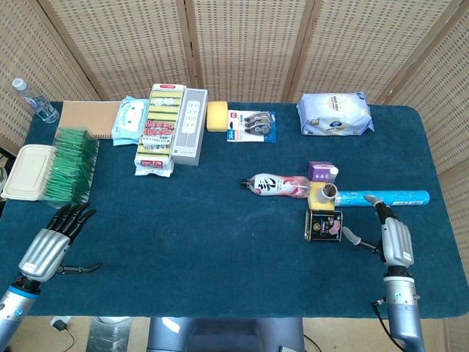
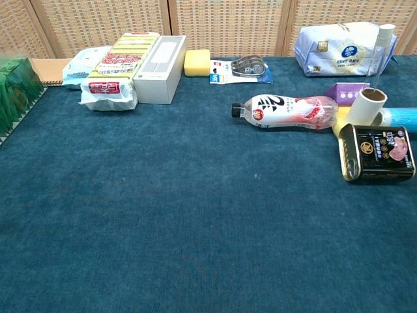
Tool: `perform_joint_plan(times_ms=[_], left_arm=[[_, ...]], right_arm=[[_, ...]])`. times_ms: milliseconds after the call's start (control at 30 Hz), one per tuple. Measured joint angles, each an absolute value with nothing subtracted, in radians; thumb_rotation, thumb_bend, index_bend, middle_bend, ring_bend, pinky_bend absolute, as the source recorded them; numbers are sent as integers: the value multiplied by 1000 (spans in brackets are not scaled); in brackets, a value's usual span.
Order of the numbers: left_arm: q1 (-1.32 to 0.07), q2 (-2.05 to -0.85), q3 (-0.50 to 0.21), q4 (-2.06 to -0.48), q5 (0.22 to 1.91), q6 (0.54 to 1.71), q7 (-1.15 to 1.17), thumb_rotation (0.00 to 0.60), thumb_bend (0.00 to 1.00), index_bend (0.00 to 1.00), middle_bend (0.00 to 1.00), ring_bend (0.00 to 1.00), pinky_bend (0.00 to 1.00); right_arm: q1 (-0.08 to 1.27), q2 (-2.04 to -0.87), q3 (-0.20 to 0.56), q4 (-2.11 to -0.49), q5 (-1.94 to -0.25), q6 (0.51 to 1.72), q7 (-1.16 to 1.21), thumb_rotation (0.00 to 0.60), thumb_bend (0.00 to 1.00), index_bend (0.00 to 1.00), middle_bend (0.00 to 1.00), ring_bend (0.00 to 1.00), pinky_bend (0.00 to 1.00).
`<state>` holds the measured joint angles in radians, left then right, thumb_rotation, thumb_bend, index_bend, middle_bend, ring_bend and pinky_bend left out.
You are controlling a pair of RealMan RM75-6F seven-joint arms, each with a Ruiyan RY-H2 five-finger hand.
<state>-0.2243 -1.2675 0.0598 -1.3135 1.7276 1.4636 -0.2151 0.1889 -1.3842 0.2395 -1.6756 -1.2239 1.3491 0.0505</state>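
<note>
1. Head view: dark rectangular tin (image 1: 323, 225) on its side on the blue felt table (image 1: 205, 242), just left of the right hand (image 1: 393, 238); close, but not touching.
2. Chest view: same tin (image 2: 378, 152), black label with gold lettering too small to read and a pink picture at one end, metal rim showing.
3. Right hand: fingers spread, thumb stretched toward the tin, holding nothing; fingertips reaching the blue tube.
4. Directly behind the tin: cardboard roll (image 1: 327, 192) standing on a yellow block (image 1: 318, 196), open end up.
5. Right of the tin and behind: long light-blue tube (image 1: 388, 198), lying flat, printed text unreadable.
6. Behind the tin, further back: small purple carton (image 1: 322, 171).
7. Left of the tin and behind: plastic bottle (image 1: 275, 185) on its side, white and pink wrap with bold black brush characters, black cap pointing left.
8. Far behind the tin: soft white-blue wipes pack (image 1: 334, 114), blister card of tape rolls (image 1: 251, 125), yellow sponge (image 1: 217, 116).
9. Far left of the tin: white box (image 1: 190, 125), stacked yellow-green sponge pack with red label (image 1: 160, 128), green packets (image 1: 69, 165), pale lidded tray (image 1: 29, 171).
10. Left hand (image 1: 53, 242): well left of the tin, near the table's front corner, dark fingers spread, holding nothing.
</note>
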Motion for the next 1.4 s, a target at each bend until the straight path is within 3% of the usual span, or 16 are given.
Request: perform_joint_plan(times_ms=[400, 633, 1067, 1400], left_arm=[[-218, -1257, 34, -1309, 1691, 1495, -230, 271, 0, 0, 0, 0, 32], [-214, -1250, 22, -1309, 1675, 1509, -243, 268, 0, 0, 0, 0, 32], [-205, -1269, 34, -1293, 1679, 1512, -205, 271, 0, 0, 0, 0, 31], [-199, -1288, 51, -1297, 1693, 1512, -203, 278, 0, 0, 0, 0, 32]], right_arm=[[172, -1352, 229, -1686, -1241, 1408, -26, 225, 90, 166, 210, 203, 256], [184, -1357, 235, -1665, -1232, 1385, -8, 227, 90, 166, 210, 204, 256], [310, -1507, 351, -1491, -1093, 1276, 38, 238, 106, 167, 210, 202, 256], [351, -1543, 372, -1452, -1079, 1259, 45, 321, 131, 167, 228, 217, 267]])
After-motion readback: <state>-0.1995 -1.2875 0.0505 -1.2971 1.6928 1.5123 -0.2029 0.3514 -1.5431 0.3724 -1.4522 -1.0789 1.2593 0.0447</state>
